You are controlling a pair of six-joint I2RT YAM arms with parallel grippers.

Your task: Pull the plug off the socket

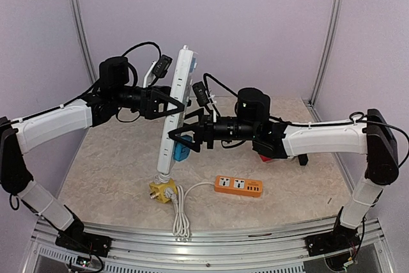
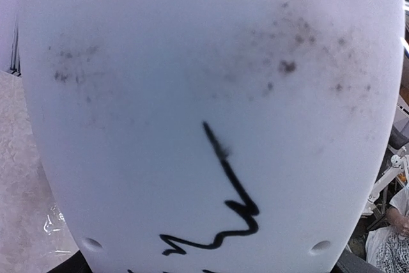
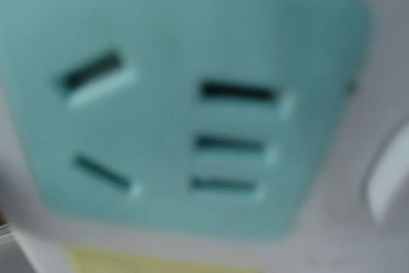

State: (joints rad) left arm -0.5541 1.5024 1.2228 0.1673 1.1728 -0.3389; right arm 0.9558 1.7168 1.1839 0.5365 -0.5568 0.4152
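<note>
A white cable (image 1: 181,217) lies coiled at the table's (image 1: 115,158) near edge; it runs right to an orange strip (image 1: 238,185) lying flat, and left to the yellow plug (image 1: 162,190); the plug rests on the table, below the lower end of the white strip (image 1: 182,71); whether its pins sit in the socket cannot be told. The strip stands tilted, its lower end in the air and its top leaning away to the right.

The right gripper (image 1: 174,136) comes in from the right at the strip's lower half, jaws spread wide; its camera shows a blurred teal socket (image 3: 172,113) with bare slots, close up; a blue piece (image 1: 181,153) shows on the strip just below the fingers.

Higher up, the left gripper (image 1: 177,103) reaches in from the left and clamps the strip across its width; its camera is filled by the strip's white back (image 2: 204,94), smudged, with a black scrawl.

A red thing (image 1: 265,156) lies behind the right arm, mostly hidden.
</note>
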